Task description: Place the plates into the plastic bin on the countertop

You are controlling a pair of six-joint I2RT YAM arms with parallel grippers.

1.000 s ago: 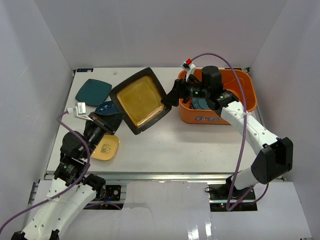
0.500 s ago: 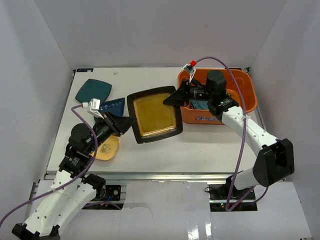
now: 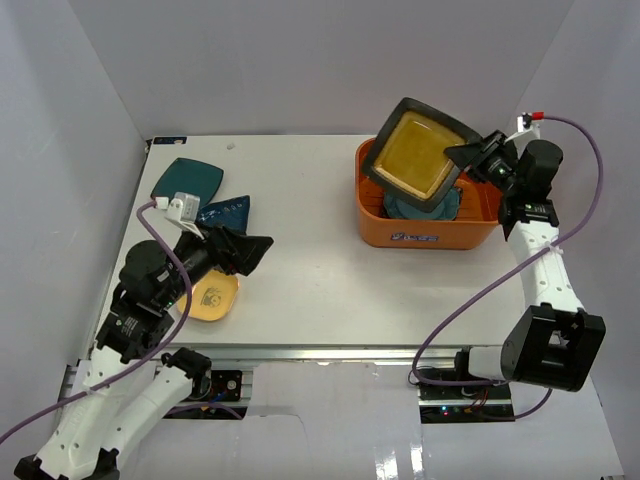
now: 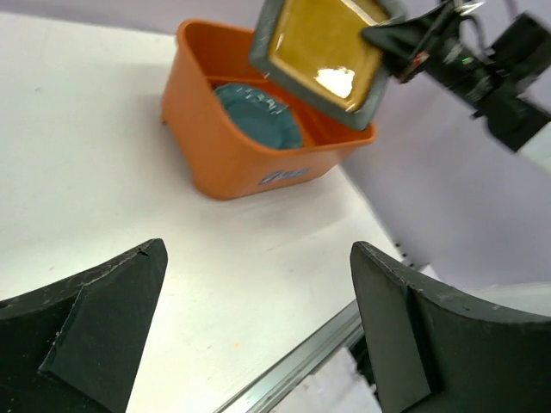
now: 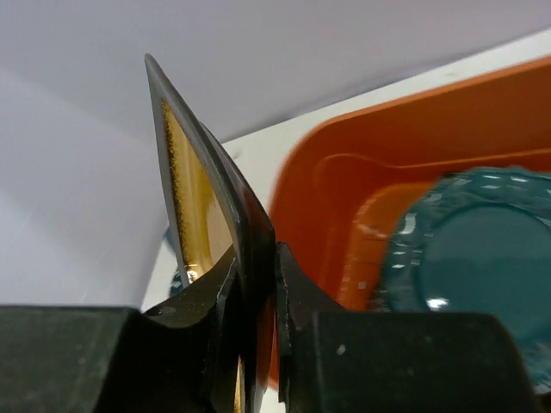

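**Top view.** Black-rimmed amber square plate (image 3: 418, 150): tilted above the plastic bin (image 3: 430, 238), right edge pinched in the right claw (image 3: 468, 156). It hides much of the scalloped teal plate (image 3: 445, 207) lying in the bin. Left claw (image 3: 258, 255): spread apart, empty, over the desk (image 3: 330, 285). The left arm overlaps a dark blue plate (image 3: 228, 209) and a small yellow plate (image 3: 215, 295). Dark teal square plate (image 3: 186, 181): far left, mostly unobstructed.

**Left wrist view.** Both fingers wide apart, cropped by the frame.

**Right wrist view.** Fingers clamped on the amber plate's rim, seen edge-on. Teal plate blurred.
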